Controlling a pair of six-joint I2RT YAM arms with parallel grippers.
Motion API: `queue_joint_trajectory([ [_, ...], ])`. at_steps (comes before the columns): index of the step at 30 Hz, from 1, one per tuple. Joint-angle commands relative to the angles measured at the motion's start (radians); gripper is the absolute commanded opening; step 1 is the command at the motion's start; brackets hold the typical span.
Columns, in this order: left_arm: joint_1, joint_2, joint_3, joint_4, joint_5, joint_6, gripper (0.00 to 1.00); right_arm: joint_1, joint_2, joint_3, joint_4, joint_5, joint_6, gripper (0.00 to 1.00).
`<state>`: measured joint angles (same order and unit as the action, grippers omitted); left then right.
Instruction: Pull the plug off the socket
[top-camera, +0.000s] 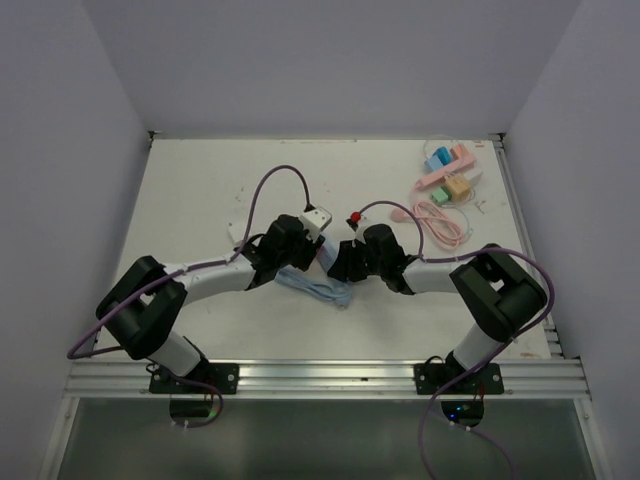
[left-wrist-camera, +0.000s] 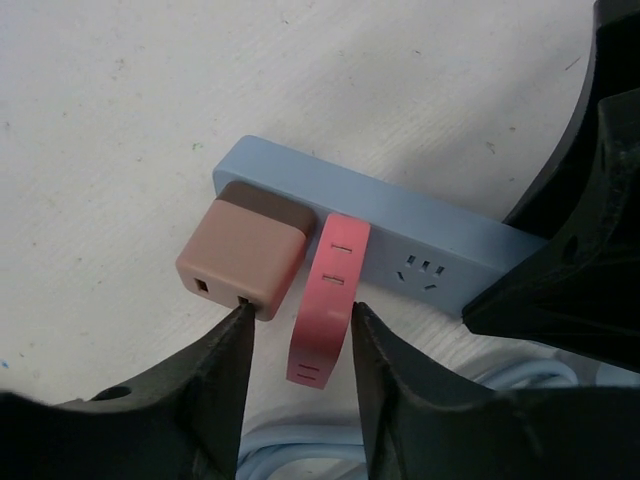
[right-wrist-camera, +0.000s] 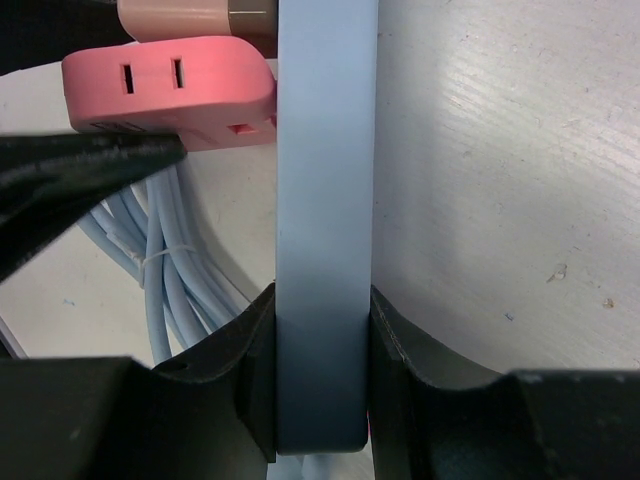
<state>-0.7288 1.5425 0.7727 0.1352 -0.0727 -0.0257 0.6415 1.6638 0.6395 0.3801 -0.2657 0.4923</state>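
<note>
Straddling the flat pink plastic plug (left-wrist-camera: 330, 285), the left gripper (left-wrist-camera: 300, 322) has its jaws apart, seemingly not yet pinching it. That plug sits in the long pale-blue plastic socket strip (left-wrist-camera: 445, 250) beside a brownish cube adapter (left-wrist-camera: 240, 255); the right gripper (right-wrist-camera: 322, 335) clamps the strip.

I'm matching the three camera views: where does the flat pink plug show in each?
Top external: partly in sight, at the left gripper's fingertips.
Left wrist: the flat pink plug is at centre, in the light-blue power strip, its free end between the left gripper fingers.
Right wrist: upper left, left of the strip.
Shared landmark: the coiled light-blue cable.
</note>
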Motion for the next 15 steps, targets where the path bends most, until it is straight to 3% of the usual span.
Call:
queue_joint_trajectory([
  [1,-0.009,0.025,0.045,0.012,0.034,0.021,0.44,0.018,0.028,0.011,-0.066,-0.050,-0.032,0.00],
  [9,-0.011,0.011,0.028,0.012,0.067,0.064,0.14,0.018,0.034,0.019,-0.082,-0.061,-0.054,0.00],
  [10,-0.012,0.004,0.019,0.012,0.067,0.069,0.06,0.017,0.033,0.022,-0.089,-0.058,-0.057,0.00],
  [12,-0.011,-0.022,0.002,0.010,0.068,0.072,0.00,0.017,0.031,0.023,-0.095,-0.056,-0.067,0.00],
  [15,-0.011,-0.065,-0.022,0.012,0.067,0.075,0.00,0.017,0.036,0.028,-0.104,-0.070,-0.078,0.00],
])
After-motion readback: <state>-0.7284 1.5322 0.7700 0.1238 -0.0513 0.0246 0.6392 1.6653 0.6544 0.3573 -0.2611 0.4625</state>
